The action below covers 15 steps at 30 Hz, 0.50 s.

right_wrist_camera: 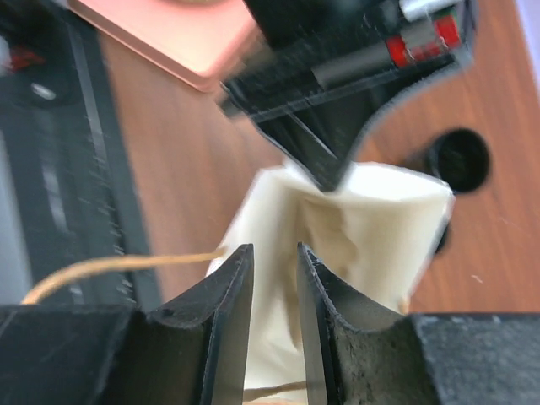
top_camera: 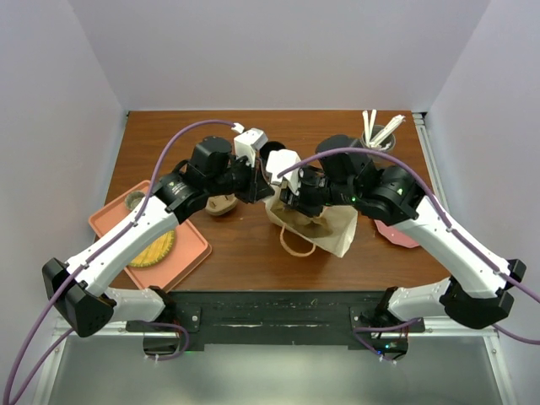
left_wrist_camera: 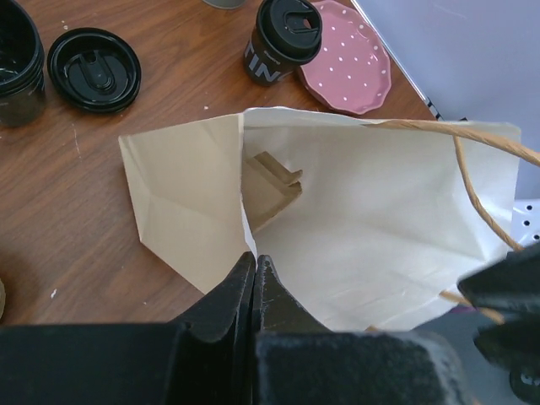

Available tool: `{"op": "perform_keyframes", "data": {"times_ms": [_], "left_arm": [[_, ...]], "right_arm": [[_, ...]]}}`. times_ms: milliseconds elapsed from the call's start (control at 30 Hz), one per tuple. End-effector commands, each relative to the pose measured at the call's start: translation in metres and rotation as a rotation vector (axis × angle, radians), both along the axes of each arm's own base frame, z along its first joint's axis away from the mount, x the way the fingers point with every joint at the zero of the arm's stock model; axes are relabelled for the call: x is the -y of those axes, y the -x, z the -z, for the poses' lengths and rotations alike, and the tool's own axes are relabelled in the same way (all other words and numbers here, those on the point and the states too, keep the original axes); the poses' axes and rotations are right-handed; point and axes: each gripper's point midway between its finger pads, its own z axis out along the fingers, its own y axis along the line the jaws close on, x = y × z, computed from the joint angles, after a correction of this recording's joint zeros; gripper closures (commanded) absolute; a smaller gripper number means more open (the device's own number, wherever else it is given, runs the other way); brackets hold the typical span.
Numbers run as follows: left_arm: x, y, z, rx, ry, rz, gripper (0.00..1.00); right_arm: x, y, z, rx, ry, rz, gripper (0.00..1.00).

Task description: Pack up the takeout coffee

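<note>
- Left gripper is pressed tight together. It pinches the edge of the paper bag right at the bag's open mouth.
- Right gripper has its fingers a little apart. I see bag paper in the gap, but I cannot tell if the fingers touch it.
- Close to me, at the near left corner of the bench, I see a pink-orange tray.
- In the middle of the bench lies the paper bag, between my two grippers. Its string handle runs along the side by the right gripper. A brown folded piece shows inside the bag.
- Past the bag, toward the right edge of the bench, stands the takeout coffee. It is upright, its lid is on, and it is outside the bag.
- The coffee is just beside a pink plate with white dots.
- From the top camera I cannot see the coffee, because my right arm covers that spot.
- Toward the far edge, a loose black lid lies flat on the wood. Just beside it stands a black cup with no lid.
- At the far right corner is a holder with white sticks.
</note>
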Motion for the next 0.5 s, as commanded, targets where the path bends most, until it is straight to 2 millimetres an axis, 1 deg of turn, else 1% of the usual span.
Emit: {"op": "perform_keyframes", "data": {"times_ms": [0, 33, 100, 133, 167, 233, 333, 367, 400, 433, 467], "left_arm": [[-0.001, 0.001, -0.021, 0.066, 0.049, 0.009, 1.00], [0.000, 0.002, -0.021, 0.067, 0.053, 0.016, 1.00], [0.000, 0.002, -0.022, 0.064, 0.057, 0.019, 1.00], [0.000, 0.003, -0.023, 0.065, 0.060, 0.021, 1.00], [0.001, 0.003, -0.024, 0.070, 0.067, 0.022, 1.00], [0.002, 0.005, -0.024, 0.074, 0.077, 0.031, 1.00], [0.003, 0.008, -0.027, 0.086, 0.102, 0.046, 1.00], [0.004, 0.008, -0.030, 0.101, 0.114, 0.052, 1.00], [0.004, 0.008, -0.031, 0.107, 0.118, 0.055, 1.00], [0.005, 0.010, -0.031, 0.109, 0.125, 0.063, 1.00], [0.005, 0.010, -0.034, 0.122, 0.134, 0.067, 1.00]], "right_arm": [[0.025, -0.018, 0.012, 0.153, 0.195, -0.014, 0.68], [0.029, -0.016, 0.016, 0.146, 0.230, -0.032, 0.68], [0.027, -0.015, 0.015, 0.186, 0.258, -0.107, 0.68], [0.029, -0.011, 0.016, 0.193, 0.274, -0.150, 0.67], [0.026, -0.008, 0.016, 0.201, 0.271, -0.188, 0.65], [0.026, -0.008, 0.013, 0.247, 0.286, -0.242, 0.63], [0.025, -0.008, 0.024, 0.289, 0.327, -0.323, 0.58], [0.026, -0.006, 0.037, 0.278, 0.353, -0.349, 0.55], [0.025, -0.005, 0.042, 0.287, 0.360, -0.383, 0.49], [0.022, -0.006, 0.042, 0.300, 0.349, -0.380, 0.46], [0.021, -0.007, 0.046, 0.298, 0.349, -0.381, 0.46]]}}
